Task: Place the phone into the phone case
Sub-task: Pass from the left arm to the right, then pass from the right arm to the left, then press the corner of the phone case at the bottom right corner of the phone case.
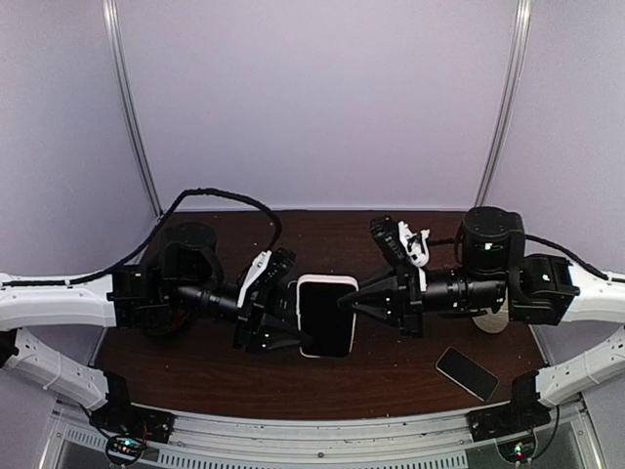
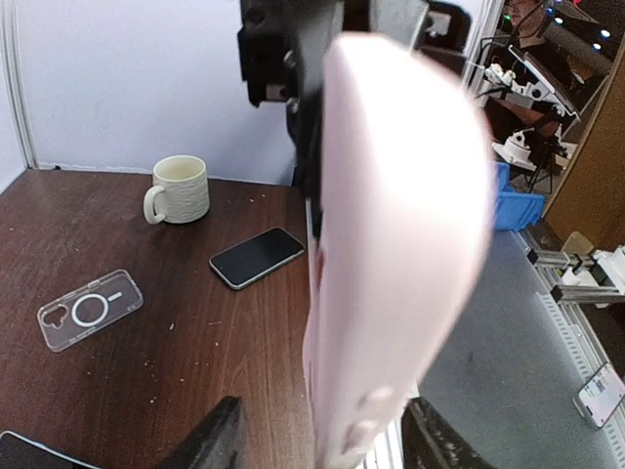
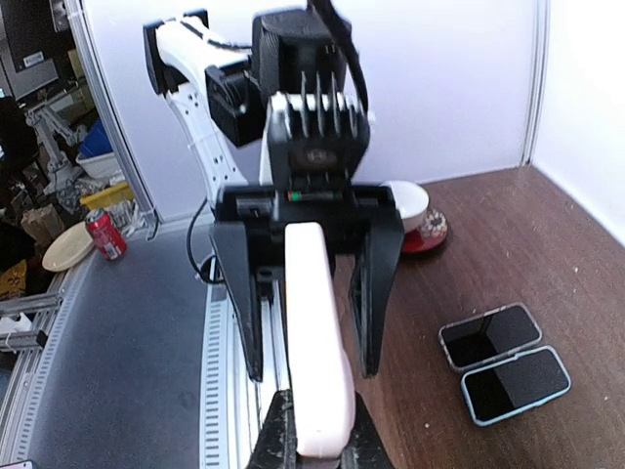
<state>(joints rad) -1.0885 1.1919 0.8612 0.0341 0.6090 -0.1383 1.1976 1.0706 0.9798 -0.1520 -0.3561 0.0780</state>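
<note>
A pale pink phone case (image 1: 327,315) hangs above the table's middle between both arms, and the dark screen of the phone (image 1: 327,320) shows inside its rim. My right gripper (image 1: 353,306) is shut on the case's right end. In the right wrist view the case (image 3: 314,342) stands edge-on, pinched at the bottom by the right gripper (image 3: 317,451). My left gripper (image 1: 291,318) stands open around the other end, its fingers (image 3: 237,293) clear of both faces. In the left wrist view the case (image 2: 391,244) fills the centre, and the left gripper (image 2: 322,447) straddles it without touching.
A spare dark phone (image 1: 467,372) lies at the front right of the brown table (image 1: 391,381). The left wrist view shows a cream mug (image 2: 179,189), a clear case (image 2: 90,310) and that phone (image 2: 257,257). Two more phones (image 3: 488,335) lie side by side.
</note>
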